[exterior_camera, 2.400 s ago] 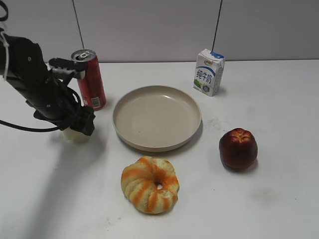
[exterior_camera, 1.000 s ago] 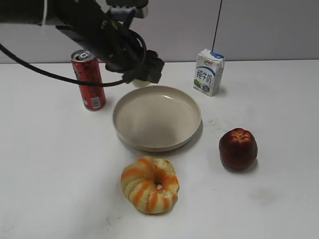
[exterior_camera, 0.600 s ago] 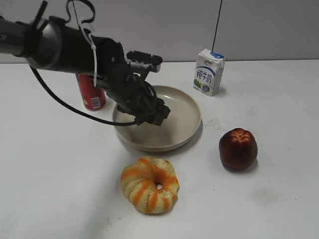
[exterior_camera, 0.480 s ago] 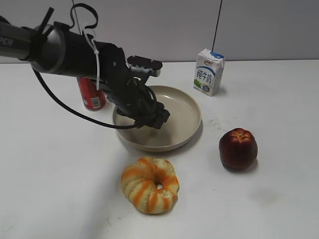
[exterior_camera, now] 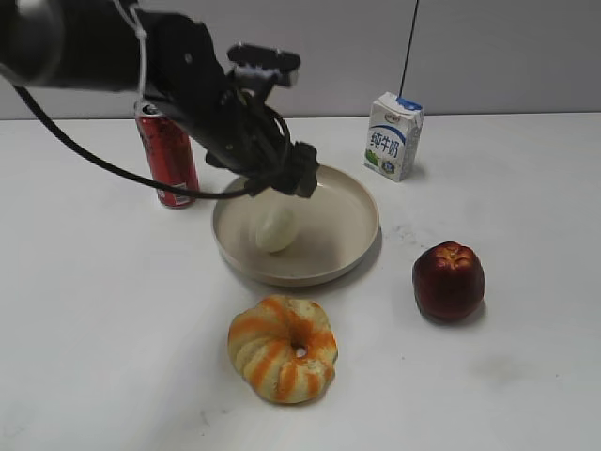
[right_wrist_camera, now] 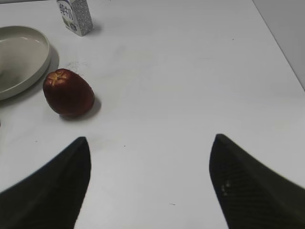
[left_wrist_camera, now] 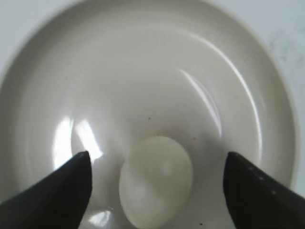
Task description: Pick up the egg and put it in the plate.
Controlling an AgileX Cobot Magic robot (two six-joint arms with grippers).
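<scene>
The pale egg (exterior_camera: 276, 228) lies inside the beige plate (exterior_camera: 352, 211), left of its middle. In the left wrist view the egg (left_wrist_camera: 156, 180) rests on the plate's floor (left_wrist_camera: 157, 71), free between the two spread fingers. My left gripper (exterior_camera: 286, 178) is open and hangs just above the egg, over the plate's back left part; its fingertips show wide apart in the left wrist view (left_wrist_camera: 156, 160). My right gripper (right_wrist_camera: 150, 148) is open and empty over bare table at the right, out of the exterior view.
A red can (exterior_camera: 166, 155) stands left of the plate. A milk carton (exterior_camera: 392, 135) stands behind it on the right. A dark red apple (exterior_camera: 448, 280) sits to the right, also in the right wrist view (right_wrist_camera: 67, 92). An orange-striped ring-shaped bread (exterior_camera: 282, 349) lies in front.
My left gripper carried the egg from left of the can over to the plate, lowered into it, opened and rose. The egg now lies free in the plate.
</scene>
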